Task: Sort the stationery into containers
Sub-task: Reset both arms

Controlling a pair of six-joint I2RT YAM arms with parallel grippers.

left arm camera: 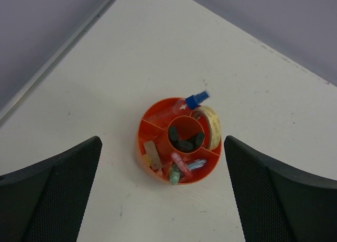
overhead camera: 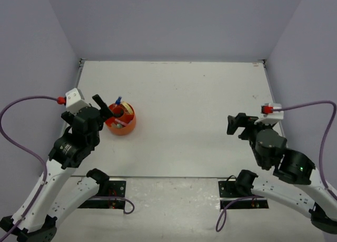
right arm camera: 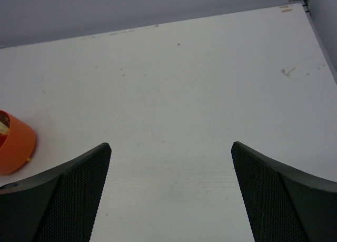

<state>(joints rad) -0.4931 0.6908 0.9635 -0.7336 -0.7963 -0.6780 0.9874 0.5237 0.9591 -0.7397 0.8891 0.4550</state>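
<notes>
The round orange tub (overhead camera: pixel 121 126) stands on the left part of the table and also shows in the left wrist view (left arm camera: pixel 150 123) and at the left edge of the right wrist view (right arm camera: pixel 16 142). Black highlighters (left arm camera: pixel 184 143) lie in its middle well. A blue-capped bottle (left arm camera: pixel 196 99), a band ring (left arm camera: pixel 212 127), a tan cube (left arm camera: pixel 151 153) and pastel pink (left arm camera: pixel 180 164), green (left arm camera: pixel 173 174) and blue bars (left arm camera: pixel 196 164) sit in its outer compartments. My left gripper (overhead camera: pixel 107 112) is open and empty, above the tub's left side. My right gripper (overhead camera: pixel 235 126) is open and empty, far right of it.
Purple-grey walls (overhead camera: pixel 168 20) close in the white table (overhead camera: pixel 200 110) on three sides. A metal strip (left arm camera: pixel 52 57) runs along the left wall's foot. Purple cables (overhead camera: pixel 26 102) loop off both arms.
</notes>
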